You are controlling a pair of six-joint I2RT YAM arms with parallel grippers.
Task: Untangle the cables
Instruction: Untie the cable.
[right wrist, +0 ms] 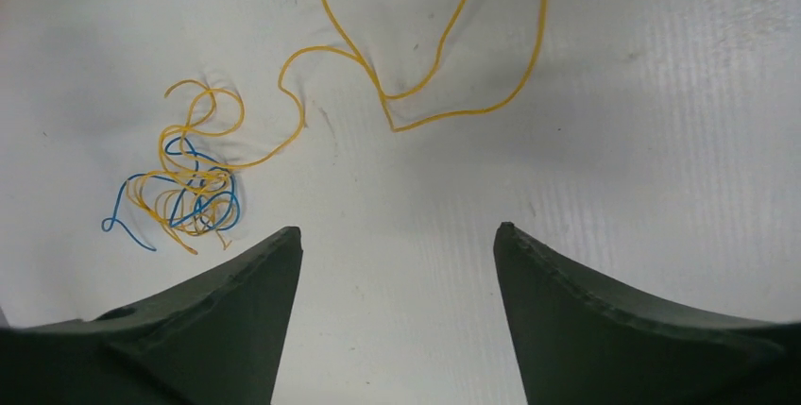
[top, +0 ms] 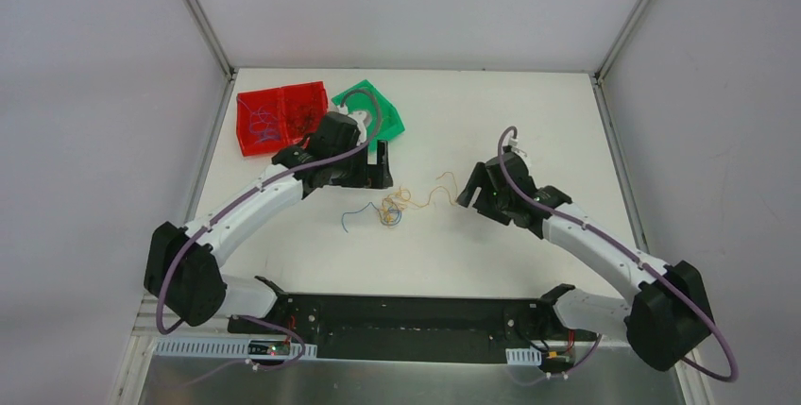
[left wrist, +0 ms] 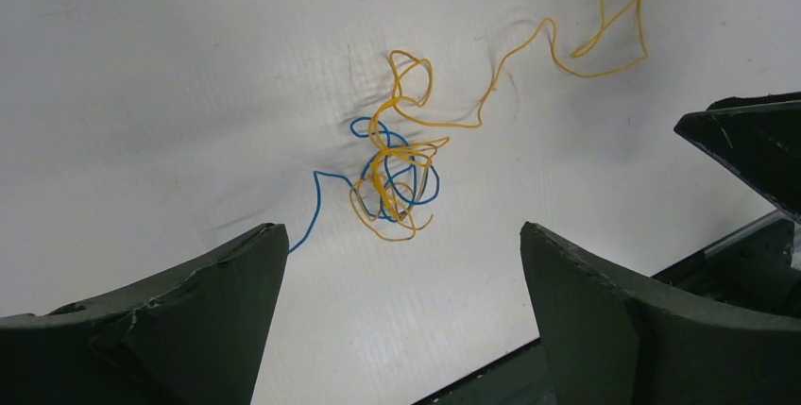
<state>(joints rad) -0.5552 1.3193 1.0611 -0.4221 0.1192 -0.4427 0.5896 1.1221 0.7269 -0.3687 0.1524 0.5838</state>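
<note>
The cables [top: 392,209] lie near the middle of the white table [top: 491,122] as a small, loose clump of yellow and blue loops. In the top view, a blue wire [top: 351,218] trails out of it toward 8 o'clock, and a long yellow wire [top: 440,186] wanders off toward 2 o'clock in open curves. The left gripper [left wrist: 401,233] hangs at about 12 o'clock from the clump with its jaws spread wide and nothing between them. The right gripper [right wrist: 395,233] sits at about 3 o'clock, near the far end of the yellow wire, open a little less wide and empty. These wires look very thin and almost weightless. They seem springy enough to keep their curls, so a pull on one will probably drag the whole knot across the smooth surface unless the other arm pins it. They lie flat, so the fingers would have to close right at table level, and a thin strand could slip out of a light pinch. The free tails seem the best holds: the blue end at 8 o'clock for the left arm, the yellow run at 2 o'clock for the right. A red tray [top: 242,131] and a green tray [top: 389,114] stand at 10 to 11 o'clock
</note>
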